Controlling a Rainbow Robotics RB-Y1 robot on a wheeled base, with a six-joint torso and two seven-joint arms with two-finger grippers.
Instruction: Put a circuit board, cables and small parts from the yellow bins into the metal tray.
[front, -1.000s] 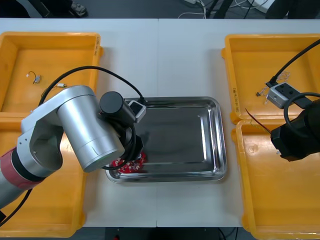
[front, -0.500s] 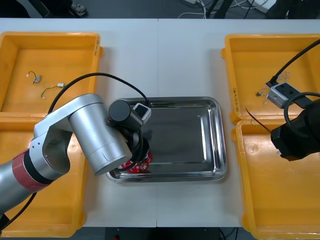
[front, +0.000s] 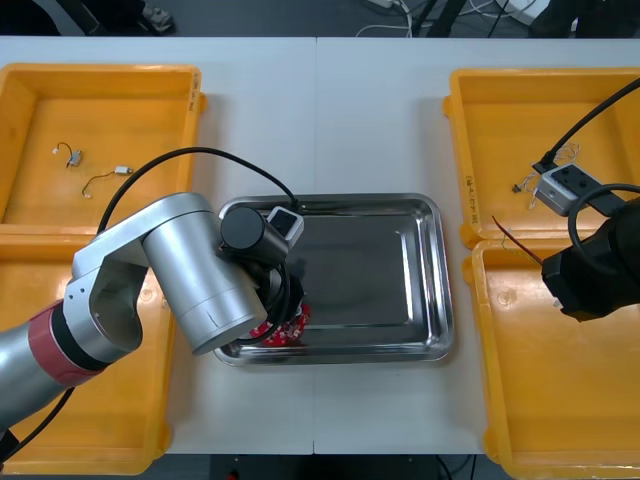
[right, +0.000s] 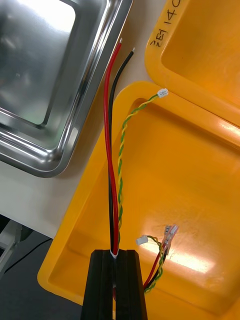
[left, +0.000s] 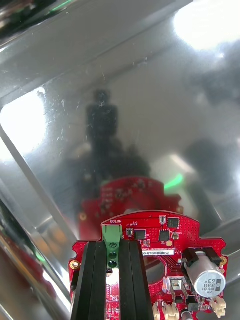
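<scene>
Left wrist view: the left gripper has its jaws clamped on the round red circuit board, just over the near left corner of the shiny metal tray. Meanwhile the right gripper, jaws pinched on a bundle of thin red, black and yellow-green cables, hangs over the near right yellow plastic bin.

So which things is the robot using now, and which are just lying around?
In use: round red circuit board, held by the left gripper at the near left corner of the metal tray; red and black cable, pinched in the right gripper above the near right yellow bin.
Lying about: short cables with small connectors in the far left yellow bin and the far right yellow bin.
</scene>
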